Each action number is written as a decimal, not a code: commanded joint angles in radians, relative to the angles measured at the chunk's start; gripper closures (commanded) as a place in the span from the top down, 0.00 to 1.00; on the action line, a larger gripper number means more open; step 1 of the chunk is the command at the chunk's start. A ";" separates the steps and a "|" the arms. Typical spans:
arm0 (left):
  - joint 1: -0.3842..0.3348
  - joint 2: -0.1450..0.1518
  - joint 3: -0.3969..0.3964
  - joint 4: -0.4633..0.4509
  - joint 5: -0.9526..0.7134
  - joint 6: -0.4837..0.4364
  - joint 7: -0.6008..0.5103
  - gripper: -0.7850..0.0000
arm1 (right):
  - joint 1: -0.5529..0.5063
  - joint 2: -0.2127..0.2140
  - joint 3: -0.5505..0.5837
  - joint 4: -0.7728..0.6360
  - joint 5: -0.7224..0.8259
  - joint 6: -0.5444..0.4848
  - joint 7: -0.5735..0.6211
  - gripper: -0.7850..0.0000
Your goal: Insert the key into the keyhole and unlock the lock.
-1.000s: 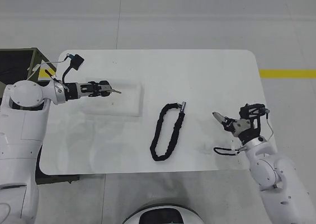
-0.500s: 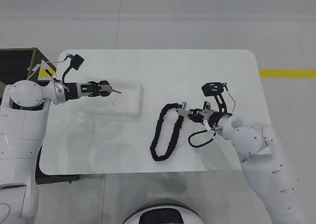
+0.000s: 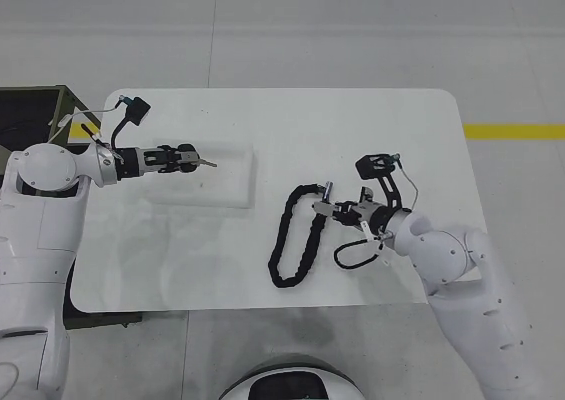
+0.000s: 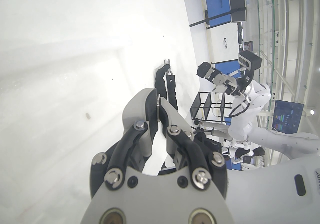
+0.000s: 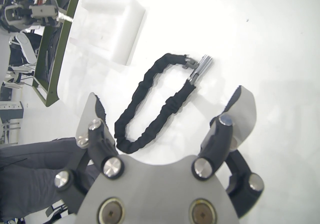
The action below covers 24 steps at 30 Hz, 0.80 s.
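Key [image 3: 207, 163] tip toward lock [image 5: 172, 101] (rightward)

Nothing printed can be read with certainty. In the left wrist view, a small white mark is carried by a blue wall panel [image 4: 220, 1] in the room behind, and a small dark mark by the white panel [image 4: 225, 44] next to it; both are too small to be made out. Coloured charts are shown on a screen [image 4: 287, 116], their figures illegible. At the right edge of the top view, a yellow floor line [image 3: 532, 131] is painted.
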State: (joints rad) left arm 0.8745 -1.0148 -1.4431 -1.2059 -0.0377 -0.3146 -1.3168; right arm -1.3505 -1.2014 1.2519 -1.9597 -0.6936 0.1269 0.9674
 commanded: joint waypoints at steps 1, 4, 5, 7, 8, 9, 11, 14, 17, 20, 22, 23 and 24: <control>0.000 0.000 0.000 0.000 0.000 0.000 0.000 0.00 | 0.035 -0.005 -0.025 -0.003 -0.014 0.064 0.079 1.00; 0.000 0.000 0.000 0.000 0.000 0.000 0.000 0.00 | 0.098 -0.014 -0.074 0.001 -0.107 0.154 0.145 1.00; 0.000 0.000 0.000 0.000 0.000 0.000 0.000 0.00 | 0.114 -0.018 -0.094 0.002 -0.132 0.189 0.165 1.00; 0.000 0.000 0.000 0.000 0.000 0.000 0.000 0.00 | 0.154 -0.029 -0.132 0.016 -0.129 0.229 0.228 1.00; 0.000 0.000 0.000 0.000 0.000 0.000 0.000 0.00 | 0.177 -0.035 -0.143 0.032 -0.130 0.254 0.253 1.00; 0.000 0.000 0.000 0.000 0.000 0.000 0.000 0.00 | 0.205 -0.040 -0.156 0.053 -0.145 0.275 0.276 1.00; 0.000 0.000 0.000 0.000 0.000 0.000 0.000 0.00 | 0.251 -0.052 -0.189 0.088 -0.191 0.317 0.303 1.00; 0.000 0.000 0.000 0.000 0.000 0.000 0.000 0.00 | 0.305 -0.072 -0.239 0.145 -0.227 0.358 0.353 0.91; 0.000 0.000 0.000 0.000 0.000 0.000 0.000 0.00 | 0.342 -0.091 -0.278 0.200 -0.292 0.371 0.355 0.88; 0.000 0.000 0.000 0.000 0.000 0.000 0.000 0.00 | 0.353 -0.112 -0.302 0.243 -0.338 0.390 0.336 0.80; 0.000 0.000 0.000 0.000 0.000 0.000 0.000 0.00 | 0.360 -0.125 -0.314 0.270 -0.360 0.386 0.340 0.78; 0.000 0.000 0.000 0.000 0.000 0.000 0.000 0.00 | 0.364 -0.132 -0.318 0.282 -0.381 0.386 0.340 0.76; 0.000 0.000 0.000 0.000 0.000 0.000 0.000 0.00 | 0.365 -0.138 -0.324 0.293 -0.403 0.386 0.340 0.65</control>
State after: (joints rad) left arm 0.8745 -1.0148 -1.4431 -1.2059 -0.0377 -0.3146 -1.3168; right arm -0.9874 -1.3327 0.9335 -1.6794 -1.0711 0.5133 1.3068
